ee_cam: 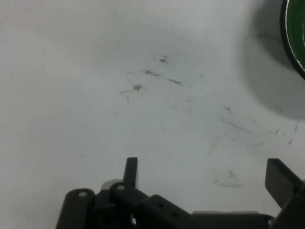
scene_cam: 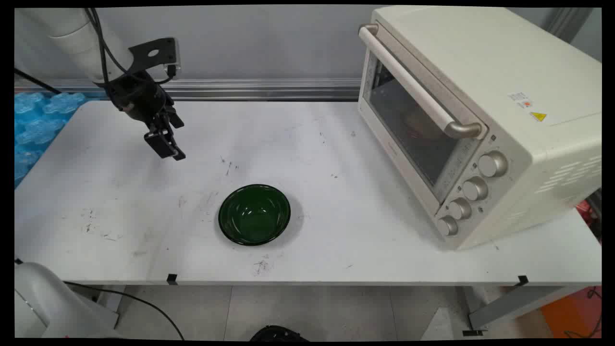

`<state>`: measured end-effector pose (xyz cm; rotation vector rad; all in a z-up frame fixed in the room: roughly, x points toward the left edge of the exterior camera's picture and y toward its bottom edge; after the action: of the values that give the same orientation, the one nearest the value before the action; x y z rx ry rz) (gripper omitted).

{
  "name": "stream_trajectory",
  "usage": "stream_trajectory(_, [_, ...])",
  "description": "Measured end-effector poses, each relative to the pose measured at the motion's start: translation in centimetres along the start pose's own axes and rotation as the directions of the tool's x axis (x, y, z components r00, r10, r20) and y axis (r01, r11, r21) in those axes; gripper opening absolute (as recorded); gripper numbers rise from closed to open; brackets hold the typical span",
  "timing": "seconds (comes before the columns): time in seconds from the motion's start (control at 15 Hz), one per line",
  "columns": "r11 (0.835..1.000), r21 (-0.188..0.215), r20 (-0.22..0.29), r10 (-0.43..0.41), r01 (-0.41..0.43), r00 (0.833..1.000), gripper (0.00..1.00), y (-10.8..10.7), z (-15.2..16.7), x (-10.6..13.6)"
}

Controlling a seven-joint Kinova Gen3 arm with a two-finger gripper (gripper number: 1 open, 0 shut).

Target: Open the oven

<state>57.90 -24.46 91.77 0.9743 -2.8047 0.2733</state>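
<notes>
A: What sits nearest the table's [scene_cam: 120, 250] front edge?

B: A dark green bowl [scene_cam: 254, 214], upright on the scuffed white top, a little left of the middle. It looks empty and nothing touches it.

A: And the gripper [scene_cam: 166, 144]?

B: Farther back and to the left of the bowl, hanging above the table's left half. The arm comes in from the upper left with black cables trailing, and the gripper tilts down and to the right, toward the table. It holds nothing.

A: Fingers together or apart?

B: Apart. In the hand view the two fingers [ee_cam: 281, 181] rise from the bottom edge with a wide stretch of bare, scratched table between them. The bowl's rim [ee_cam: 294, 38] just shows at that view's upper right corner, well apart from the fingers.

A: What is farthest back?

B: A cream toaster oven [scene_cam: 480, 120] at the right, angled, its door shut, four knobs down its front corner.
</notes>
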Motion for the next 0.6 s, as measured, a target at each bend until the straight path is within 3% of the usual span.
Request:
stream_trajectory(0.27, [1.0,0.0,-0.041,-0.007,0.007,0.999,1.0,-0.4,-0.2,1.7])
stream_trajectory(0.6, [1.0,-0.003,-0.13,0.018,-0.019,0.991,1.0,-1.0,-0.9,5.9])
